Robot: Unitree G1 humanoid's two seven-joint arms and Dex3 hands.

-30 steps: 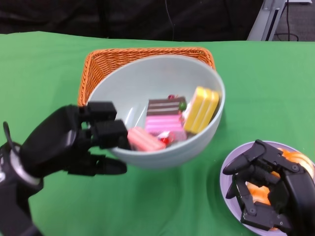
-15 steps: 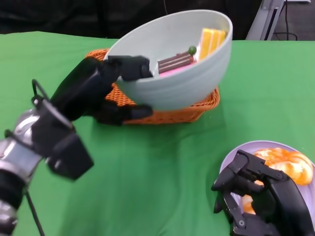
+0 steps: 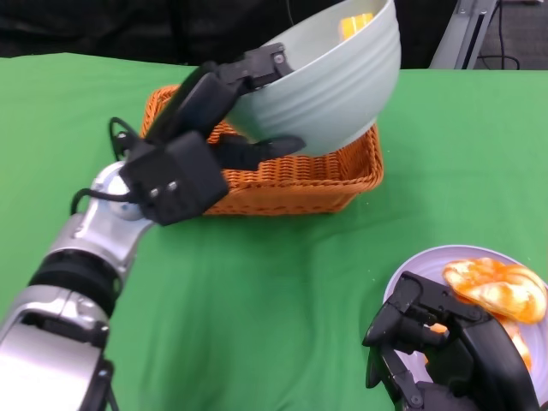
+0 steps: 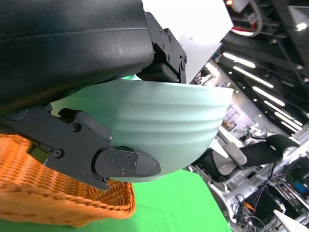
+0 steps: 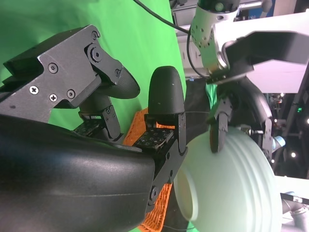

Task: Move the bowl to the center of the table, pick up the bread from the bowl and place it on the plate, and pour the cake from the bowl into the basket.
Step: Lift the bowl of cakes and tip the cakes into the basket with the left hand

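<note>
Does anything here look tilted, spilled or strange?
Only the bowl is askew: the left hand holds it tipped steeply above the basket, a yellow cake piece showing at its rim. Nothing is spilled on the tablecloth.

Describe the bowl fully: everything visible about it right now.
The bowl is pale grey-green, smooth and glossy like ceramic or plastic, with faint horizontal ridges around its outside and a round foot. The left hand grips its rim and holds it in the air, tipped steeply away above the orange wicker basket. A bit of yellow cake shows inside at the rim.
</note>
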